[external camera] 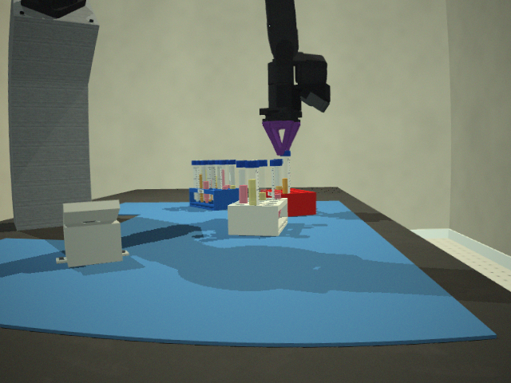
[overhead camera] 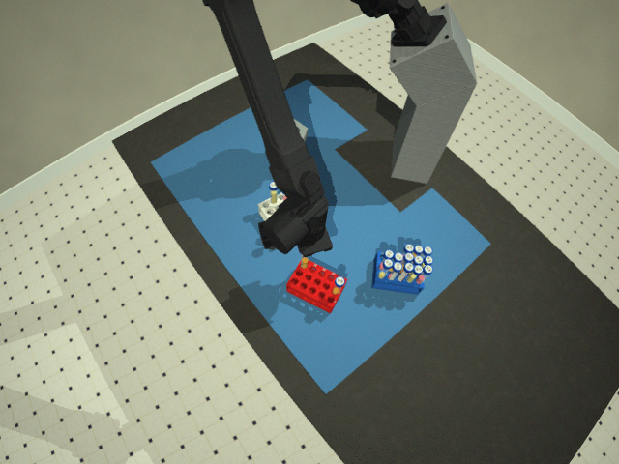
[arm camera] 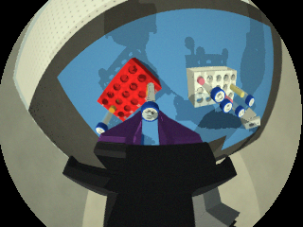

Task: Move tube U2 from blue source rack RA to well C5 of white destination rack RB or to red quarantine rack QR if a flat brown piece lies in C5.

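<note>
Right, my jaws (external camera: 283, 149) are clamped nearly shut on the blue cap of a tube (external camera: 285, 173), and I've got it hanging upright over the red quarantine rack (external camera: 303, 202). From the side camera its lower end is down among the rack's wells at the near corner; I can't tell whether the tip is on the floor or short of it. The tube is clear-walled with an orange fill in its lower part. From the wrist camera I see its cap top (arm camera: 150, 113) dead centre between the purple fingers, but the lettering is too small for me to read, so I can't confirm the ID.

Room around it: the red rack's wells look mostly open from the top camera (overhead camera: 314, 285), with one capped tube (overhead camera: 340, 280) at its far right corner. The white destination rack (external camera: 255, 218) sits just beside, between me and the red one in the side view, carrying a few tubes; from the top the arm (overhead camera: 280, 139) covers most of it. The blue source rack (overhead camera: 397, 281) stands well apart to the right, packed with capped tubes. All three sit on the blue mat (overhead camera: 349, 339) with open worktop (overhead camera: 499, 360) beyond. A grey box (external camera: 91, 232) stands at the mat's edge.
</note>
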`<state>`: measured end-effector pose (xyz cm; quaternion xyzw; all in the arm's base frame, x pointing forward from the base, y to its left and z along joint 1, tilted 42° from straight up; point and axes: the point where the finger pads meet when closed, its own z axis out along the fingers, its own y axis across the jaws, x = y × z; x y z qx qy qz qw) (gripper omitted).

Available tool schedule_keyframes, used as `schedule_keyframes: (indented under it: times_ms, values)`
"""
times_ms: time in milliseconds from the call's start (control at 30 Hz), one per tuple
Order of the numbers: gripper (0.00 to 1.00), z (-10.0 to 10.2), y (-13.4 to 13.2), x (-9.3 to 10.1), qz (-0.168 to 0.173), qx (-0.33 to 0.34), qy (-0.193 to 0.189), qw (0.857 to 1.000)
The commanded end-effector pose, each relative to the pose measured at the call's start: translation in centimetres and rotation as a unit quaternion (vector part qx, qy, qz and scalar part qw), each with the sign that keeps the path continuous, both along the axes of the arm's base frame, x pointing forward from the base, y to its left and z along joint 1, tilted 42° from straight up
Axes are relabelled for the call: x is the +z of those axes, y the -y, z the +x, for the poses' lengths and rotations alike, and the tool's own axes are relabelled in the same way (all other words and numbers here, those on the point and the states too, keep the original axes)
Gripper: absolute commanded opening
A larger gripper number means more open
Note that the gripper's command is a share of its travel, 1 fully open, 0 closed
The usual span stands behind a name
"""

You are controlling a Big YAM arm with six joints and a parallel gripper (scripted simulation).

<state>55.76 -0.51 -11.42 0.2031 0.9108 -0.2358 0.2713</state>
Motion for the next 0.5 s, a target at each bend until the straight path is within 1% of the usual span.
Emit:
schedule_keyframes:
  times_ms: [0, 67, 133, 200, 300, 333, 433, 467]
  values:
    - [0.0, 1.0, 0.4, 0.4, 0.001, 0.001, 0.011, 1.0]
    - [0.0, 1.2, 0.2, 0.4, 0.001, 0.003, 0.012, 1.0]
    - [0.0, 1.1, -0.2, -0.1, 0.001, 0.006, 0.008, 1.0]
    - [0.0, 1.1, 0.1, -0.2, 0.001, 0.004, 0.008, 1.0]
    - [0.0, 1.1, 0.4, 0.0, 0.001, 0.002, 0.01, 1.0]
    - [0.0, 1.5, -0.1, 0.7, 0.002, 0.006, 0.017, 1.0]
    - [0.0, 1.2, 0.4, -0.3, 0.001, 0.003, 0.008, 1.0]
    - [0.0, 1.2, 0.6, -0.4, 0.001, 0.002, 0.008, 1.0]
